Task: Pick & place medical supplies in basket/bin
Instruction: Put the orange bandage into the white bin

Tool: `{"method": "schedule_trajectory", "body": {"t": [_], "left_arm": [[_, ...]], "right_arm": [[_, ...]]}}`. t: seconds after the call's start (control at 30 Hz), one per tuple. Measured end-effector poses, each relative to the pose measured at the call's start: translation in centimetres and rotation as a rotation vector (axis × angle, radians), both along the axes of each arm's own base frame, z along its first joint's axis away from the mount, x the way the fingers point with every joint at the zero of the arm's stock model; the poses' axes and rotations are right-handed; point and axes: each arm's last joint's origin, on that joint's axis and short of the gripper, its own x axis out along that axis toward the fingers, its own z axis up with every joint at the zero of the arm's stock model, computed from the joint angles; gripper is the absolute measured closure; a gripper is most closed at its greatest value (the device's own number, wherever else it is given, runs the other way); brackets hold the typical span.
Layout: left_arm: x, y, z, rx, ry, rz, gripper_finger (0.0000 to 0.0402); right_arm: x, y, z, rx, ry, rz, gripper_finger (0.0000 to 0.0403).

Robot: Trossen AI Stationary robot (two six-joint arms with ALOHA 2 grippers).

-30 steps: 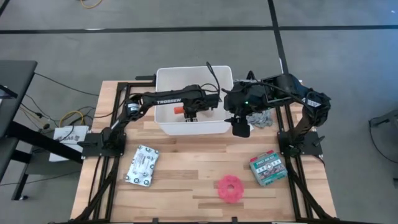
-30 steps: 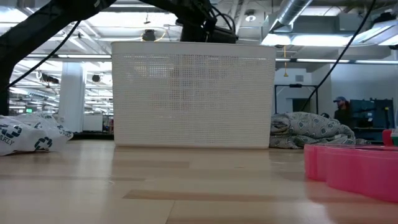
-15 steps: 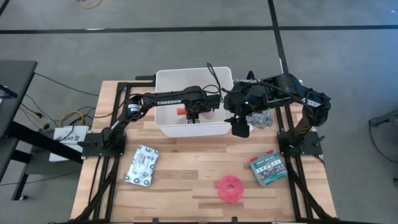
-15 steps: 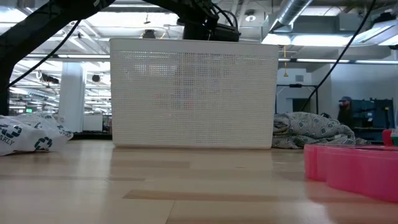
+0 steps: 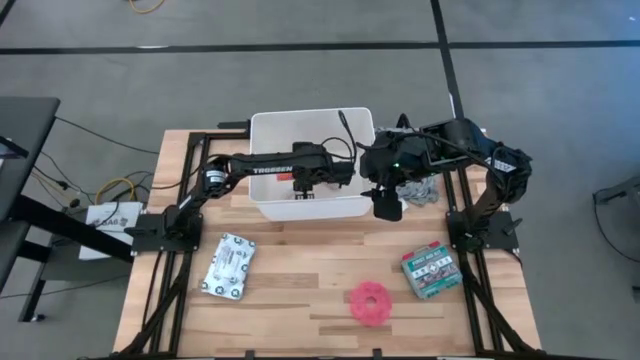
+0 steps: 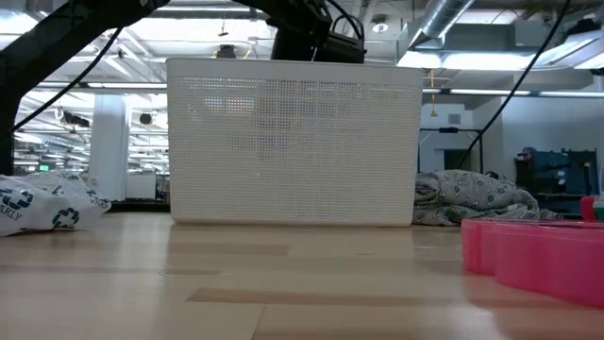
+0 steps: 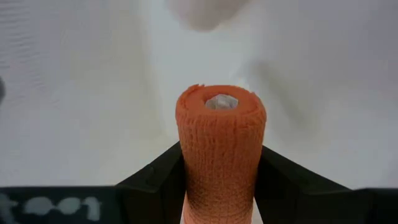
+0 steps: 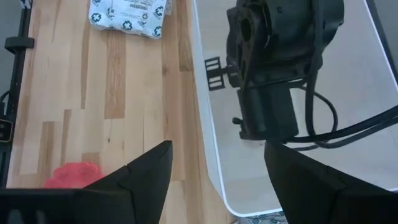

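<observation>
The white tub (image 5: 262,125) stands at the far middle of the table and fills the low view (image 6: 293,142). My left gripper (image 5: 308,186) hangs inside it, shut on the orange cylinder (image 7: 221,143). My right gripper (image 5: 386,207) hovers open by the tub's right near corner, and its wrist view shows the left arm in the tub. The white packet with green print (image 5: 229,265), the pink tape roll (image 5: 371,303) and the green-white box (image 5: 430,272) lie flat on the near half of the table. The beige roll shows in the tub at the top of the left wrist view. My left gripper pinches the orange cylinder between its two fingers (image 7: 161,168), which press on its opposite side walls (image 7: 186,168). The cylinder lies along the fingers, and its free end (image 7: 221,102) sticks out past them toward the tub's white inside. Whether that end touches the tub cannot be told.
A grey patterned cloth (image 5: 418,190) lies bunched at the tub's right side, under the right arm. Dark frame rails run along the table's left and right edges. Bare wood shows between the tub and the near items.
The left arm has turned its gripper slightly in the tub, still shut on the orange cylinder. The right arm has kept still.
</observation>
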Motion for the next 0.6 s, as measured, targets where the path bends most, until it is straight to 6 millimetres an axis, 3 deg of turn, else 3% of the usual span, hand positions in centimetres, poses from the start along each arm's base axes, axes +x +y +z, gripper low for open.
{"method": "schedule_trajectory", "body": {"t": [0.1,0.27,0.37,0.47,0.6], "left_arm": [[0.1,-0.6,0.0,0.000,0.005,-0.018,0.0276],[0.3,-1.3,0.1,0.064,0.022,-0.061,0.0339],[0.2,-1.0,0.0,-0.019,0.007,-0.035,0.0343],[0.1,-0.9,-0.1,-0.114,-0.009,-0.014,0.0304],[0.1,-0.7,-0.1,-0.105,-0.002,-0.025,0.0228]], "right_arm": [[0.0,0.0,0.0,-0.009,0.001,0.012,0.0154],[0.0,0.0,0.0,-0.020,0.004,0.028,0.0154],[0.0,0.0,0.0,-0.029,0.005,0.040,0.0154],[0.0,0.0,0.0,-0.030,0.005,0.041,0.0154],[0.0,0.0,0.0,-0.027,0.004,0.035,0.0154]]}}
